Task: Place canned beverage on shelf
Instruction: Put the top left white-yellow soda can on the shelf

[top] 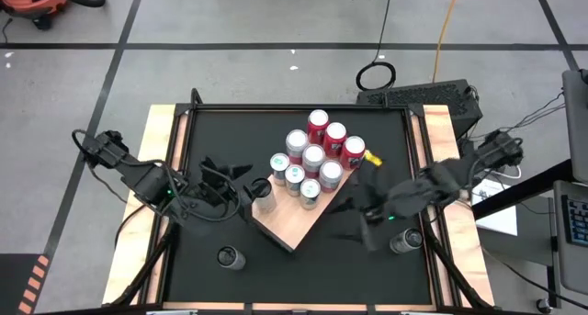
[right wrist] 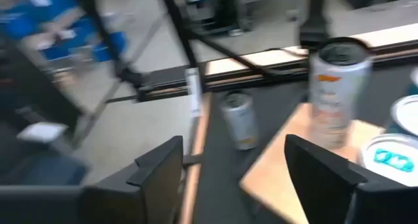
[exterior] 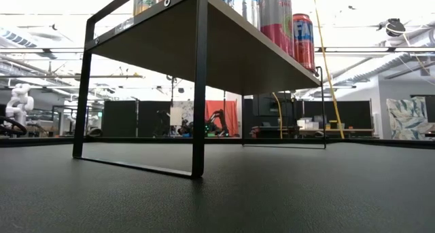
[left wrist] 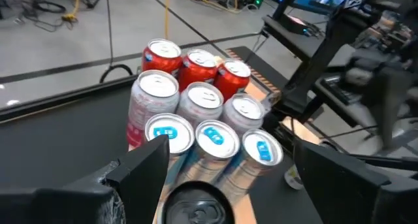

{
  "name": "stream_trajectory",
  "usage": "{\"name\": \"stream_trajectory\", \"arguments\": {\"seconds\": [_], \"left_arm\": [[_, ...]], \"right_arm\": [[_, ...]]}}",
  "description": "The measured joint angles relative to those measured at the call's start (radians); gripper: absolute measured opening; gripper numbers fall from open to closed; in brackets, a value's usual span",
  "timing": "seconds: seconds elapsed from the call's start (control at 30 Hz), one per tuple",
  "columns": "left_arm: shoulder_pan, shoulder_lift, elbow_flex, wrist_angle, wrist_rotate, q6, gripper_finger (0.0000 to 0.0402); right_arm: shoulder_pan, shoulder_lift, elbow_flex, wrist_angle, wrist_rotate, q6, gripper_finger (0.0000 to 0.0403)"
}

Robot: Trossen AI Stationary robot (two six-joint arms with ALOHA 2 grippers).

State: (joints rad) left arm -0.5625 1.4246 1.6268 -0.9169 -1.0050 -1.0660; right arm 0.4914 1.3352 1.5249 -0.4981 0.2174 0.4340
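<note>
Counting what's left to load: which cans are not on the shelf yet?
Two: the can on the black tabletop near the left arm, and the can by the right arm. All others stand on the shelf.

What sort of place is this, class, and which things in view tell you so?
Probably a robotics lab or workshop: a black work table on a taped concrete floor, loose cables, and another robot arm in the open room behind.
</note>
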Motion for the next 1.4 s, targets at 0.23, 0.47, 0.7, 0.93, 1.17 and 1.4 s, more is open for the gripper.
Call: {"name": "stream_trajectory", "arguments": {"seconds": [0.23, 0.47, 0.7, 0.93, 1.17, 1.4], "left_arm": [[-0.003, -0.001, 0.109, -0.118, 0.043, 0.026, 0.0331], [-0.003, -0.041, 0.146, -0.235, 0.174, 0.025, 0.0331], [-0.010, -0.068, 0.146, -0.318, 0.285, 0.059, 0.0331], [-0.009, -0.060, 0.146, -0.428, 0.357, 0.053, 0.0331], [-0.009, -0.054, 0.145, -0.455, 0.360, 0.053, 0.0331], [-0.008, -0.054, 0.145, -0.455, 0.358, 0.053, 0.0331]], "right_arm": [[-0.009, 0.190, 0.153, -0.004, 0.177, -0.040, 0.0202], [-0.085, 0.400, 0.382, -0.123, 0.199, -0.009, 0.0163], [-0.150, 0.557, 0.573, -0.337, 0.196, 0.100, 0.0127], [-0.203, 0.601, 0.591, -0.376, 0.118, 0.159, 0.0098], [-0.230, 0.599, 0.593, -0.375, 0.121, 0.155, 0.0071], [-0.239, 0.599, 0.593, -0.374, 0.121, 0.126, 0.0053]]}}
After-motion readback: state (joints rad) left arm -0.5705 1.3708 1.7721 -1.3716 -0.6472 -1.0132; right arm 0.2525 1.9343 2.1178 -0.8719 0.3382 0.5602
